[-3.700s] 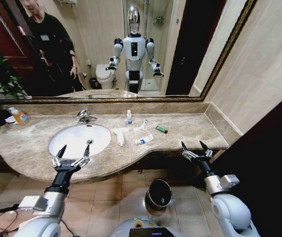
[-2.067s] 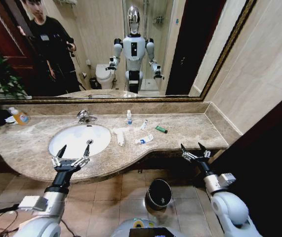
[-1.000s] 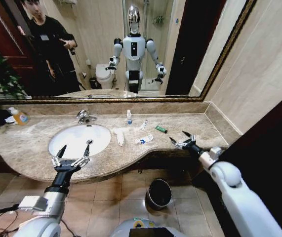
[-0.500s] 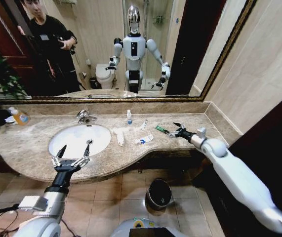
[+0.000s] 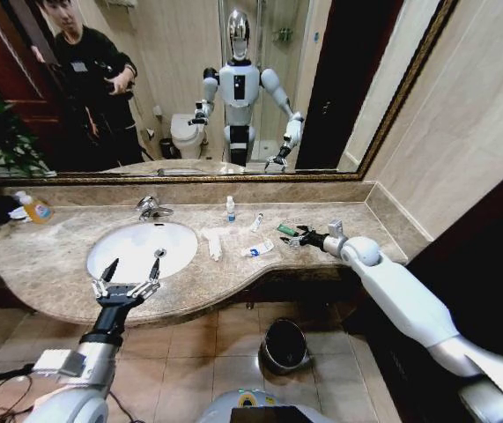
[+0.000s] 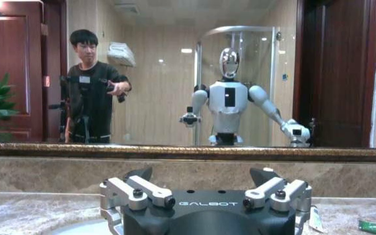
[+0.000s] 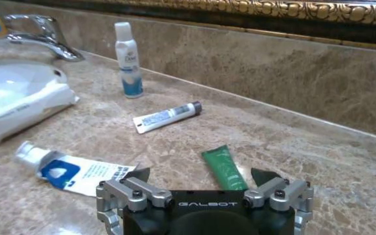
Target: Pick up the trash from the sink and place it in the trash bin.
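Right end effector [image 7: 201,180] spread open over green tube [image 7: 224,167] — lengthwise toward mirror wall

On the marble surround we counted four pieces of trash (one crumpled white tissue [image 5: 212,242], one white-and-blue packet [image 5: 257,249], one green tube [image 5: 287,230] and one white tube [image 5: 256,222]), plus one blue-capped bottle [image 5: 231,210], one orange soap bottle [image 5: 33,207] and, on the floor, one trash bin [image 5: 284,345].

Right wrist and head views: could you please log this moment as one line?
right gripper: open, over counter at small green tube | left gripper: open, at sink front edge | trash bin: on floor
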Motion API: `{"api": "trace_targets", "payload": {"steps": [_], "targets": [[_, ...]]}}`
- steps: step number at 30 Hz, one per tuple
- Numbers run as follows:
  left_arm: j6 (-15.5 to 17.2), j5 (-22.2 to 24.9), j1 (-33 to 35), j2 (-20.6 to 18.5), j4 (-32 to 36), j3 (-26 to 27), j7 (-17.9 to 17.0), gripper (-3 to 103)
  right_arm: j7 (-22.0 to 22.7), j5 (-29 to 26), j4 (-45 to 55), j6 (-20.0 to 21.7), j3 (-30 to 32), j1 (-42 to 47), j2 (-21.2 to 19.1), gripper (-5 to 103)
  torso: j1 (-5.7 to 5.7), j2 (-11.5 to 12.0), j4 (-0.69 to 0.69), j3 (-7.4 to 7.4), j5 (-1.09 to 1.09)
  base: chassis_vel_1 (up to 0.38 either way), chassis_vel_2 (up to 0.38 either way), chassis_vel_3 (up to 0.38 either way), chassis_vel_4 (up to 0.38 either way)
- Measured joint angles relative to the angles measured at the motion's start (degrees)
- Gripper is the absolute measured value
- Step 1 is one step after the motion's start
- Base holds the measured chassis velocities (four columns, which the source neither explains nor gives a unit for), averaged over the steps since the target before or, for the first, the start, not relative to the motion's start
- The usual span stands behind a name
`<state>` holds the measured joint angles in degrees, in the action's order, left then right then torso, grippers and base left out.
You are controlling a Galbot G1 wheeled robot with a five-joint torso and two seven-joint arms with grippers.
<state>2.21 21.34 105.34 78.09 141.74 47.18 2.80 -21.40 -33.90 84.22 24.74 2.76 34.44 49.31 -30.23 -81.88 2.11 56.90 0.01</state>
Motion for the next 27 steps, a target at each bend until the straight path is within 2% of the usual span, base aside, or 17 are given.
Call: {"api": "trace_targets", "payload": {"steps": [4, 7, 12, 20, 27], "targets": [[0.0, 0.0, 0.0, 0.0, 0.0, 0.0, 0.0, 100, 1.6, -0.6, -0.6, 1.2, -1.0, -1.5, -0.5, 102, 0.0, 0.0, 0.0, 0.0, -0.01, 0.0, 0.0, 0.0, 0.0], [0.0, 0.0, 0.0, 0.0, 0.0, 0.0, 0.0, 100, 1.7, -1.2, -1.1, 1.7, -1.5, -2.1, -0.7, 98, 0.0, 0.0, -0.01, 0.0, -0.02, 0.0, 0.0, 0.0, 0.0], [0.0, 0.0, 0.0, 0.0, 0.0, 0.0, 0.0, 100, 1.7, -1.8, -2.7, 2.2, -2.0, -2.7, -0.1, 83, 0.0, 0.0, -0.01, 0.0, 0.0, 0.0, 0.0, 0.0, 0.0], [0.0, 0.0, 0.0, 0.0, 0.0, 0.0, 0.0, 100, 2.0, -1.9, -4.9, 2.6, -2.6, -3.6, 1.0, 93, 0.0, 0.0, 0.0, 0.0, -0.01, 0.0, 0.0, 0.0, 0.0], [0.0, 0.0, 0.0, 0.0, 0.0, 0.0, 0.0, 100, 2.3, -2.8, -5.4, 2.4, -2.9, -4.0, 1.1, 78, 0.0, 0.0, 0.0, 0.0, -0.01, 0.0, 0.0, 0.0, 0.0]]}}
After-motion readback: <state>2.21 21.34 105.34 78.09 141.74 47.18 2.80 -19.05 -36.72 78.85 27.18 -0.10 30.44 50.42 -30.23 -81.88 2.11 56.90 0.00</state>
